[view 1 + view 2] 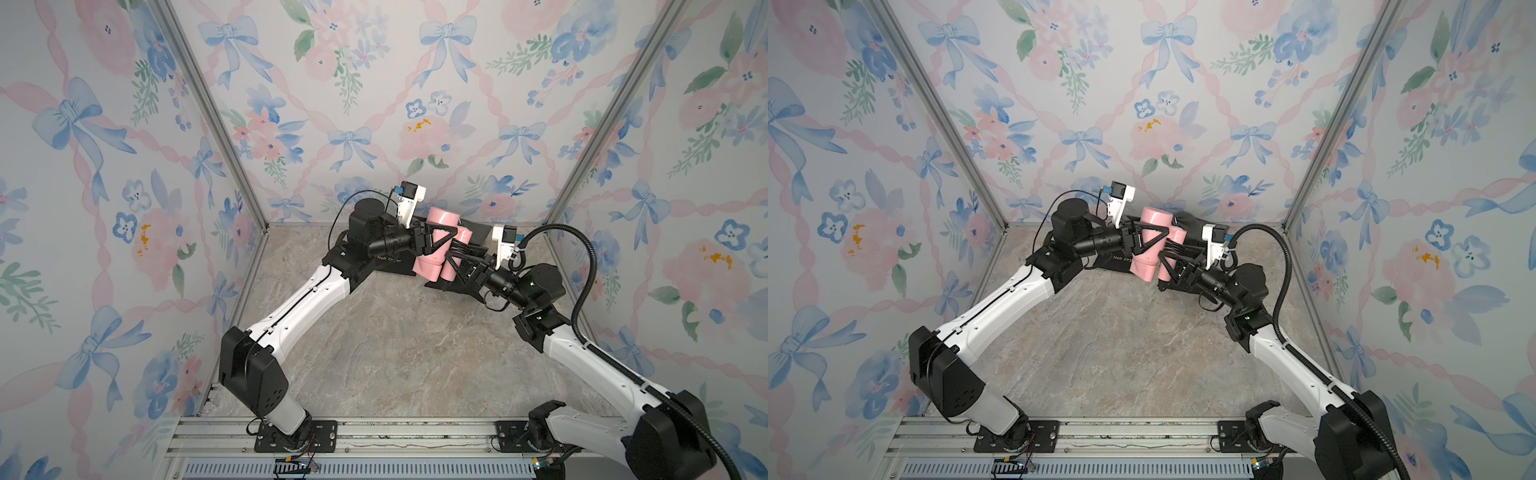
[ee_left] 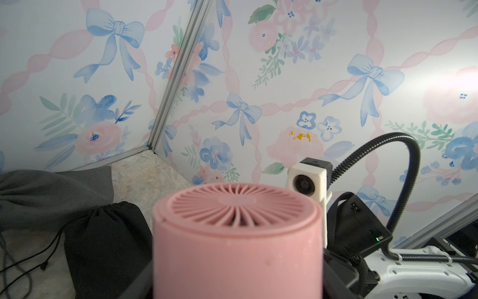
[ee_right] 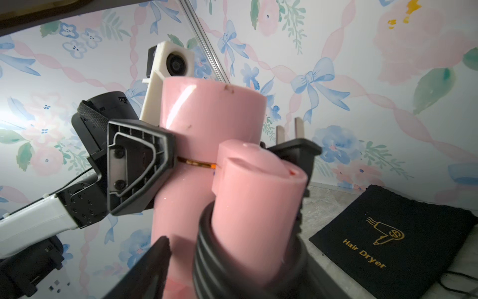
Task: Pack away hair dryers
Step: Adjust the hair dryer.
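Fingers on the left gripper [image 1: 441, 241] hug the pink hair dryer [image 1: 444, 217] beside the black pouch [image 3: 388, 240], likely for bagging; the right gripper's [image 1: 459, 259] hold is unclear.

1. My left arm [image 1: 299, 303] reaches from the near rail toward the far wall, elbow bent outward and forearm turned in toward the centre.
2. My left gripper [image 1: 441, 240] lies sideways, jaws clamped on the barrel of the pink hair dryer [image 1: 444, 217].
3. My right arm [image 1: 590, 353] mirrors it, wrist pointing inward.
4. My right gripper [image 1: 459, 261] straddles the dryer's handle. I cannot tell whether its jaws press on it.
5. The grippers nearly meet. The left wrist camera [image 3: 176, 63] and right wrist camera [image 2: 306, 182] face each other.
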